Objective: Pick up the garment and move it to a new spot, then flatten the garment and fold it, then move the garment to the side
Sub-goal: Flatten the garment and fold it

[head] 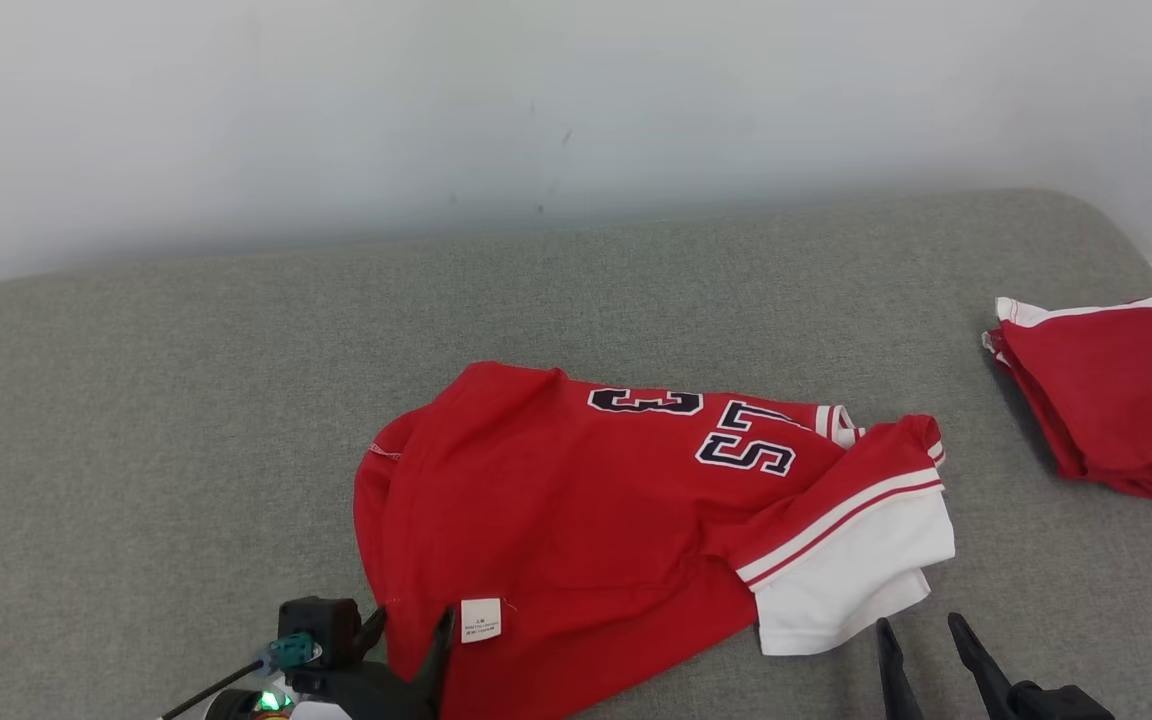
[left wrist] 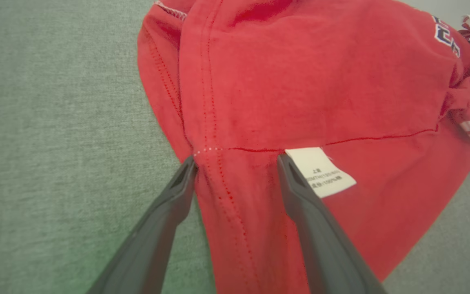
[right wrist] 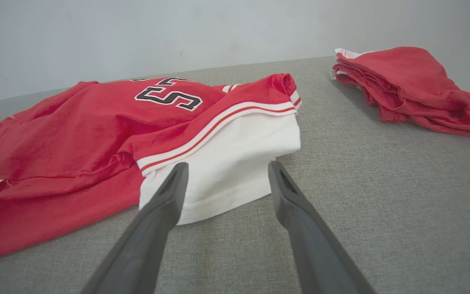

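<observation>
- Shirt (head: pixel 576 500) lies crumpled mid-worktop (head: pixel 136 400), not yet lifted.
- Left gripper (head: pixel 411 628) spread wide, straddling the hem seam beside the label (head: pixel 481 618); likely the pinch point.
- Right gripper (head: pixel 919 625) spread, empty, just short of the white sleeve (head: pixel 856 570).

High head view; low, close wrist views; common garment (head: pixel 586 500).

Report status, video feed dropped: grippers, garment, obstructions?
Left gripper open, straddling red jersey edge near label. Right gripper open, just short of white sleeve. Jersey crumpled, unfolded. Folded red garment apart, far right.
</observation>
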You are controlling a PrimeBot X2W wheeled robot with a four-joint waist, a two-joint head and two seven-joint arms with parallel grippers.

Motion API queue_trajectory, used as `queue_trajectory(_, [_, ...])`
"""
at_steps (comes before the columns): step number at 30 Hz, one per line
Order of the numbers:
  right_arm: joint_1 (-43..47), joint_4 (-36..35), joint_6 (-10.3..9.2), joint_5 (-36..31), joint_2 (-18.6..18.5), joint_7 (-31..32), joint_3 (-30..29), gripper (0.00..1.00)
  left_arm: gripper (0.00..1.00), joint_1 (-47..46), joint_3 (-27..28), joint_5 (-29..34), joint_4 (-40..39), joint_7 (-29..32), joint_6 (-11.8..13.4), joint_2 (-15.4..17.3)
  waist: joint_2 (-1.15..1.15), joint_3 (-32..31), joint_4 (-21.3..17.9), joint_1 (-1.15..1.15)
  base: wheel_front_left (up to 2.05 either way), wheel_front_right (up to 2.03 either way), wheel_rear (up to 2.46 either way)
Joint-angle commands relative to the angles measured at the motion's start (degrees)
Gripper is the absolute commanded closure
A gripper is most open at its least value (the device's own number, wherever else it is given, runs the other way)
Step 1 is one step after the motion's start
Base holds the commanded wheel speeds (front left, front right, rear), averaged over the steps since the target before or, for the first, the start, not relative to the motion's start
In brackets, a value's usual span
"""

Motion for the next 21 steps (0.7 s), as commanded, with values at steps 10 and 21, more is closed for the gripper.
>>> queue_trajectory(10, [-0.66,0.25,-0.16,0.48,-0.18,-0.45,0.01,0.0,0.09,-1.18,-3.69,-1.71,-2.29,-1.64,0.04,0.69,-0.01,0.23,0.68,-0.01,0.0,0.0,0.0])
queue_trajectory(21, [-1.75,0.29,-0.16,0.47,-0.23,0.42,0.52,0.0,1.0,-3.42,-3.9,-1.76,-0.43,-1.3,0.86,1.7,-0.01,1.74,0.02,-0.01,0.0,0.0,0.0])
